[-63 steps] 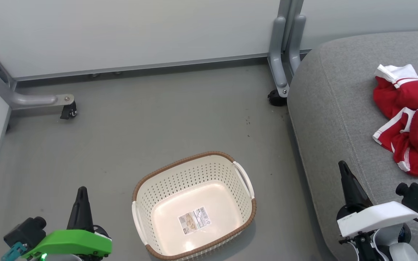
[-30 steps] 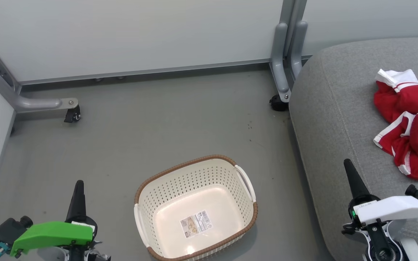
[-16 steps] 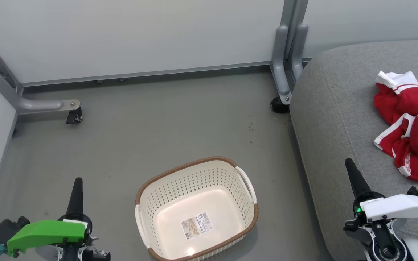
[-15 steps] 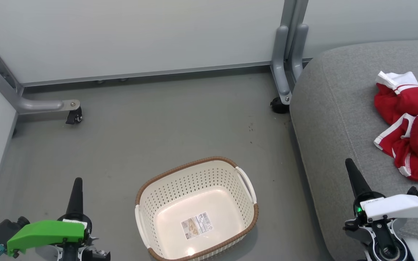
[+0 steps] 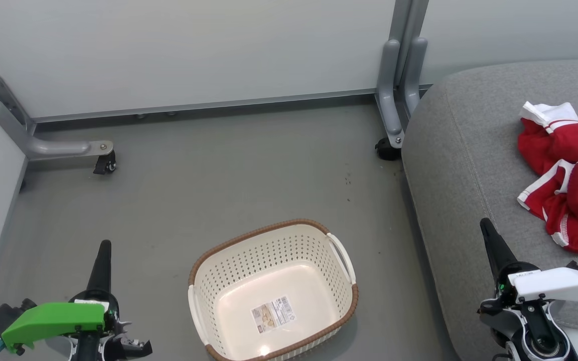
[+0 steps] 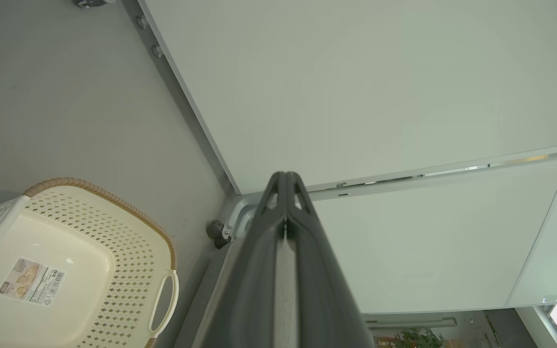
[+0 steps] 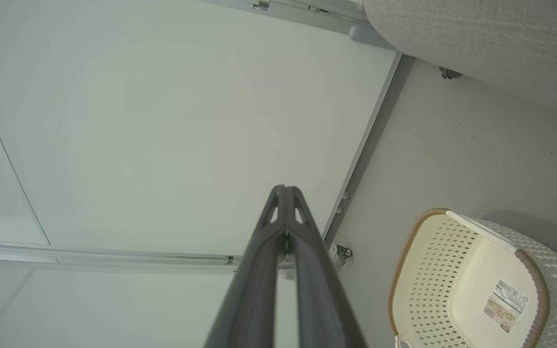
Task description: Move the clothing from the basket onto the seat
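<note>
Two red garments with white trim, the clothing, lie crumpled on the light grey seat at the right. The cream basket with a brown rim stands on the floor at lower centre; inside it there is just a paper label. It also appears in the left wrist view and the right wrist view. My left gripper is shut, low at the left, holding nothing. My right gripper is shut over the seat's front edge, left of the clothing, with nothing in it.
Grey floor surrounds the basket. A pale partition wall stands behind, with a castered grey foot at the left and another by the seat's corner.
The whole head picture has slid downward a little, so the camera has moved. Both grippers sit slightly higher in view, still shut. Clothing and basket keep their places.
</note>
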